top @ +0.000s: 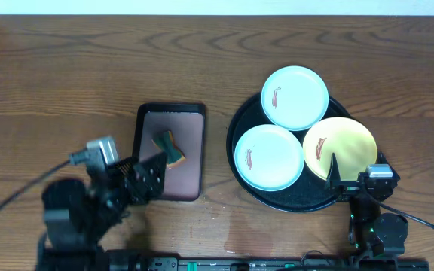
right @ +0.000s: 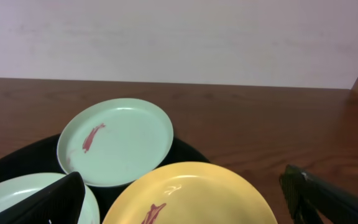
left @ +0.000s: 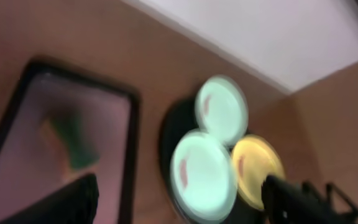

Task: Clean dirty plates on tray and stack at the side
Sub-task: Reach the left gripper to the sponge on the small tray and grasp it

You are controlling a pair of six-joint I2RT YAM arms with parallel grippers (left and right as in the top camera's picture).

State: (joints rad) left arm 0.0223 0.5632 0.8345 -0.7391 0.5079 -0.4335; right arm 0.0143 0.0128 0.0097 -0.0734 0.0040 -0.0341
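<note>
1. Round, glossy, shallow: far mint plate (top: 294,98), near mint plate (top: 269,156), yellow plate (top: 340,147), all red-smeared, on black rimmed tray (top: 285,199).
2. Dark wood-grain counter (top: 66,75), pale wall (right: 179,37) behind.
3. left fingers (left: 73,202), right fingers (right: 55,202): spread open, empty.

A green-and-tan sponge (top: 169,147) lies on a maroon rectangular tray (top: 191,128).

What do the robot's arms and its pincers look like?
The left arm and right arm are black and jointed. Each carries a small grey box near its wrist, and a thin dark cable trails from each. The left gripper and right gripper have dark tapering fingers. Small green lights show on the right arm.
</note>
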